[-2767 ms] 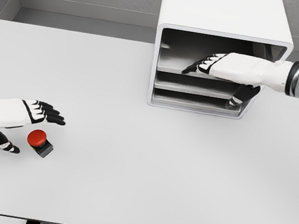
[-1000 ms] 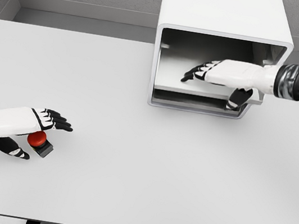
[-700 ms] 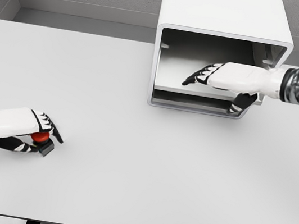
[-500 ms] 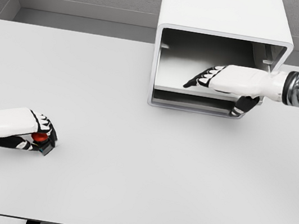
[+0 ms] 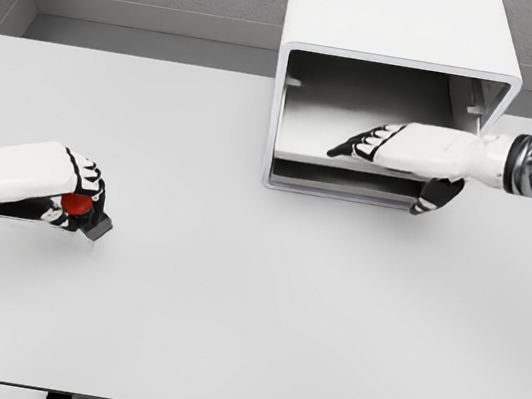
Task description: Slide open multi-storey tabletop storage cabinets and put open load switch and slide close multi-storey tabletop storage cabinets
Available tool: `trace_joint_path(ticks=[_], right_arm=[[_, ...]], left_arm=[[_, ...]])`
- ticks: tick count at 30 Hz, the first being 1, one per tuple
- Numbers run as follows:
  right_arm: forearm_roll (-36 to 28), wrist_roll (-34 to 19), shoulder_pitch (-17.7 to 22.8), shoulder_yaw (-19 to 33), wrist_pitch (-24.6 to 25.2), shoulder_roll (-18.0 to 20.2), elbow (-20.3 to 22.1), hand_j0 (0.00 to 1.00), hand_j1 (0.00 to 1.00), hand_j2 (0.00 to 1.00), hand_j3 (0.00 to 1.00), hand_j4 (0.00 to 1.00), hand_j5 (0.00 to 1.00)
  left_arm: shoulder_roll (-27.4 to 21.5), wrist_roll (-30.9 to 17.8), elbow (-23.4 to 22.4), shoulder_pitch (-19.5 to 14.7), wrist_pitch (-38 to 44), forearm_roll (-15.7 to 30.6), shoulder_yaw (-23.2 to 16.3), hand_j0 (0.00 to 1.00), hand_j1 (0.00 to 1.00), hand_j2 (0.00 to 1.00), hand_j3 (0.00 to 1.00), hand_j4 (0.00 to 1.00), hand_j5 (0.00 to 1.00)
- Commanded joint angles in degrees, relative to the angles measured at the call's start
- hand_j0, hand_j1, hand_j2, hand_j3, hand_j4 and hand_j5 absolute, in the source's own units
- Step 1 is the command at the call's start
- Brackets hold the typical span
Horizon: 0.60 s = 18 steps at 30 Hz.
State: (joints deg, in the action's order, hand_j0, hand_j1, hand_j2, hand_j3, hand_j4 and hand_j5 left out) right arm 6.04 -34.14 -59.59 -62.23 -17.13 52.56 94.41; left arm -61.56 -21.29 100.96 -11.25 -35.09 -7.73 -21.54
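The load switch (image 5: 77,207) is a small rigid unit: a red domed button on a dark square base. It is judged to be light and stiff, with no soft parts. The dome is smooth and rounded and probably slips under side pressure; the flat-sided base is the better place to take hold.

The left hand (image 5: 40,186) sits at the left of the surface (image 5: 259,310). Its fingers (image 5: 87,178) are curled over the switch from above, with the thumb side underneath. The red dome shows between the fingers, and one corner of the dark base projects past them to the right. The switch appears tilted and possibly clear of the surface; contact with the surface cannot be confirmed.

The storage cabinet (image 5: 390,88) stands at the far edge, well apart from the switch. The right hand (image 5: 401,148) reaches into its open front, fingers extended and flat over a tray (image 5: 321,137), thumb below the tray edge. It holds nothing.
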Motion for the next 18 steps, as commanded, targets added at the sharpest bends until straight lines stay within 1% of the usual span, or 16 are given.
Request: trace_joint_path(ticks=[1,3,7,9,12,15,18], right_arm=[[-0.1,-0.9,0.0,-0.6,-3.3,0.3,0.5,1.0,1.0,1.0,1.0,1.0,1.0],[-0.1,-0.9,0.0,-0.6,-4.8,0.3,0.5,1.0,1.0,1.0,1.0,1.0,1.0],[-0.1,-0.9,0.2,-0.6,-7.7,1.3,1.0,1.0,1.0,1.0,1.0,1.0,1.0],[-0.1,-0.9,0.3,-0.6,-10.1,1.8,1.0,1.0,1.0,1.0,1.0,1.0,1.0],[-0.1,-0.9,0.4,-0.6,-12.6,2.2,1.1,1.0,1.0,1.0,1.0,1.0,1.0],[-0.2,-0.9,0.8,-0.6,-14.9,3.1,1.3,1.0,1.0,1.0,1.0,1.0,1.0],[-0.2,-0.9,1.0,-0.6,-16.1,3.6,1.4,1.0,1.0,1.0,1.0,1.0,1.0]], left_arm=[[0.0,0.0,0.1,-0.2,0.1,0.9,-0.1,0.32,0.32,0.32,0.32,0.32,0.32],[0.0,0.0,0.1,-1.1,0.1,1.5,-0.1,0.32,0.32,0.32,0.32,0.32,0.32],[0.4,0.1,0.1,-4.7,0.1,2.5,-0.3,0.32,0.32,0.32,0.32,0.32,0.32],[0.5,0.1,0.1,-5.8,0.1,3.0,-0.3,0.32,0.32,0.32,0.32,0.32,0.32],[0.7,0.0,0.1,-6.9,0.1,3.0,-0.4,0.32,0.32,0.32,0.32,0.32,0.32],[1.9,0.0,0.1,-7.5,0.1,3.0,-0.6,0.32,0.32,0.32,0.32,0.32,0.32],[3.1,0.0,0.1,-8.3,0.1,3.0,-0.8,0.32,0.32,0.32,0.32,0.32,0.32]])
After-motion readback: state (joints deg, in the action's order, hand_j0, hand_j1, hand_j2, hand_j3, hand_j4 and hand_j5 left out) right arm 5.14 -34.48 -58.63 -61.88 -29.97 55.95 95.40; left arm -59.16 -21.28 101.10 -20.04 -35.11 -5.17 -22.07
